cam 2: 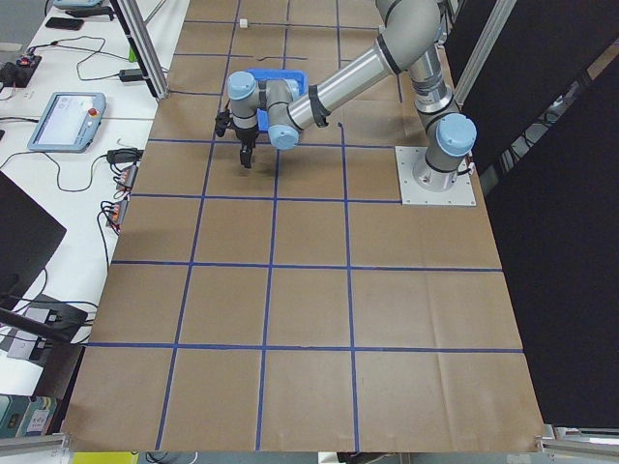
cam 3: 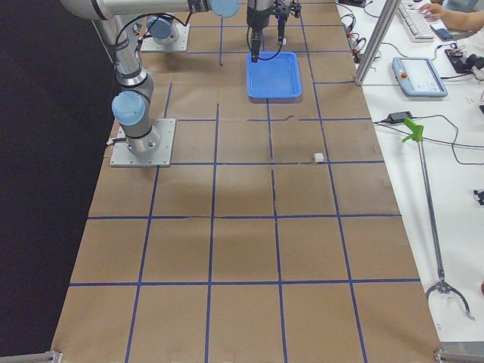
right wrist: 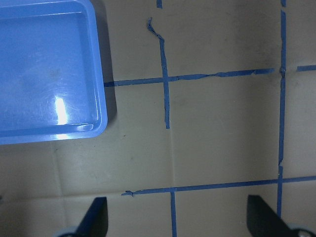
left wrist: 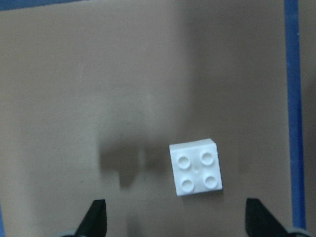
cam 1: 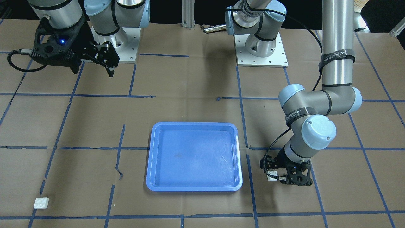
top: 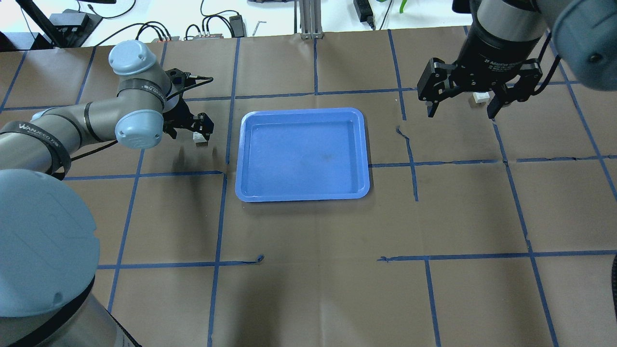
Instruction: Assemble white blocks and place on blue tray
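One white block [left wrist: 195,167] lies studs up on the brown paper, just left of the blue tray [top: 302,153]. My left gripper [left wrist: 177,219] is open and hovers low over it, touching nothing; the block sits right of centre between the fingertips. It also shows in the overhead view [top: 200,139]. The second white block [cam 1: 41,203] lies alone to the right of the tray. My right gripper [top: 461,113] is open, empty and held high above the table. The tray holds nothing.
Blue tape lines cross the brown paper cover. The two arm bases [cam 1: 262,52] stand at the robot's side of the table. In the right wrist view, only a corner of the tray [right wrist: 101,98] and taped paper show.
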{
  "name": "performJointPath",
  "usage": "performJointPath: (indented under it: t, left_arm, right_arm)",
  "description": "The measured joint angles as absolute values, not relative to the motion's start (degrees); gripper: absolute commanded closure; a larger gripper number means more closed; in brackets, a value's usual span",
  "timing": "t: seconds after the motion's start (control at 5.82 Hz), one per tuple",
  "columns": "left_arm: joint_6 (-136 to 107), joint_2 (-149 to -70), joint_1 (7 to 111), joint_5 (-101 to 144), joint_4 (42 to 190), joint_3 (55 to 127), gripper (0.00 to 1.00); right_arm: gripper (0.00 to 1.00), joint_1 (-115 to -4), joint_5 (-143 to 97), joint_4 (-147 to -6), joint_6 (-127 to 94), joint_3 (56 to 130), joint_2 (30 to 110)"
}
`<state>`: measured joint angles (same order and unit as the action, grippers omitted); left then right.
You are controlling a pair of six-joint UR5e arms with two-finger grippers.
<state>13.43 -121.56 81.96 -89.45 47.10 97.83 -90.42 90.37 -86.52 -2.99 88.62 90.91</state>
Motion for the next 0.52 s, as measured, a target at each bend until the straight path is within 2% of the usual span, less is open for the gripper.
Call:
performJointPath:
  t: [0.17, 0.34, 0.52]
  left_arm:
    - [13.43, -122.17, 81.98, -89.09, 46.08, 97.74, 0.57]
    - [13.47, -122.43, 82.00, -88.98, 45.54, 97.74, 0.78]
    - [13.54, -122.55, 81.99, -88.95, 45.38, 97.73, 0.91]
  right_arm:
    - [0.00, -89.27, 90.27, -86.82, 2.19, 88.65, 90.61]
    - [0.00, -87.37, 90.18, -86.93, 8.14, 88.70, 90.13]
    - [0.00, -84.96, 90.12, -87.04, 15.22, 88.74, 89.30]
